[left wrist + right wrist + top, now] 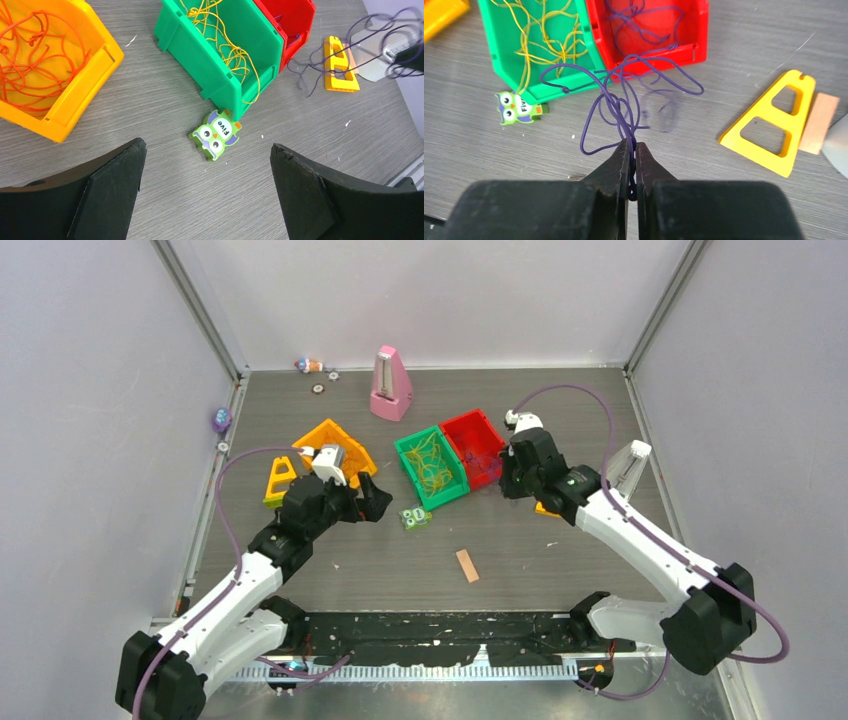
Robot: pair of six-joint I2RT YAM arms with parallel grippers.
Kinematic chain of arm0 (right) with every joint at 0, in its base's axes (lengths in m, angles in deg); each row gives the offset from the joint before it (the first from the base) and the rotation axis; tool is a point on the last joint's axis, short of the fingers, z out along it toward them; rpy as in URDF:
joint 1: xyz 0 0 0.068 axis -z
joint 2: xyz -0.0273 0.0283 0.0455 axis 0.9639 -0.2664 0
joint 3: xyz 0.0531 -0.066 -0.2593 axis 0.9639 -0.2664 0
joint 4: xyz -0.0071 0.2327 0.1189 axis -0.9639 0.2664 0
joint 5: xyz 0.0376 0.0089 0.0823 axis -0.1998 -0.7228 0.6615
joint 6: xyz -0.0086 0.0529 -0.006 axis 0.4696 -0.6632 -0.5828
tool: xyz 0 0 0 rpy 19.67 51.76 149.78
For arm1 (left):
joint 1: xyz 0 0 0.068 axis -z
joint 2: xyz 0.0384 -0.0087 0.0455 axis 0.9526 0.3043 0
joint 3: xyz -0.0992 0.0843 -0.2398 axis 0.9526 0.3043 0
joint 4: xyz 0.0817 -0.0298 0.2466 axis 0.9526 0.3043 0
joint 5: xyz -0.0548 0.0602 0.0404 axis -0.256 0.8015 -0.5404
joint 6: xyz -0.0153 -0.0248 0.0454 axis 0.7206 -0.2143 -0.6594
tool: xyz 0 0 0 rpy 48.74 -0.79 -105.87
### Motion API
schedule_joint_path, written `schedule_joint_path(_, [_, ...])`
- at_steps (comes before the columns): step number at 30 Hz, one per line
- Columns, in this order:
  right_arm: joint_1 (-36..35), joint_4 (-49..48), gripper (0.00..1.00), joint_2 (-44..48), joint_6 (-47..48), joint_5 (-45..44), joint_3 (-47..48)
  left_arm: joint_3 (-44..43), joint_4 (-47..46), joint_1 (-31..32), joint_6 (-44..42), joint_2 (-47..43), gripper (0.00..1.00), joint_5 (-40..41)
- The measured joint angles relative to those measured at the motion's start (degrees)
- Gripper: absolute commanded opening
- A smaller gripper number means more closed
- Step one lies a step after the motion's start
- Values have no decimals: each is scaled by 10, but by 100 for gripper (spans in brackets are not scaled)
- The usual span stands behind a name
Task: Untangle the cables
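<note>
My right fingers (616, 165) are pressed together on a bunch of strands of the purple cable (621, 112), pinched right at the tips. My left fingers (110, 190) stand wide apart with nothing between them, hovering over bare desk (165, 75).

The purple cable is hair-thin, limp and nearly weightless. I judge it will not push, only follow a pull, and its loops will spring and snag on any lip. Several strands run through my grip, so I may be lifting a knot rather than one end. Taking a single free end, like the one curling out on the left, would serve better.

The cable's far loops trail over the front wall of the red bin (696, 35), where more of it lies, and one hook reaches the corner of the green bin (504, 65). The yellow-green cable (544, 40) fills the green bin, and the orange cable (30, 65) fills the orange bin (80, 95).

Open desk lies toward me and to my right, before the yellow triangle (774, 130). The owl block (516, 107) sits by the green bin's front.
</note>
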Motion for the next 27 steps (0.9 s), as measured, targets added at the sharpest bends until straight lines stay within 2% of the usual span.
schedule_joint_path(12, [1, 50, 5, 41, 31, -12, 142, 0, 3, 0, 0, -3, 94, 0])
schedule_joint_path(19, [1, 48, 5, 23, 48, -12, 232, 0, 12, 0, 0, -10, 93, 0])
schedule_joint_path(27, [1, 40, 5, -5, 54, -8, 272, 0, 23, 0, 0, -15, 93, 0])
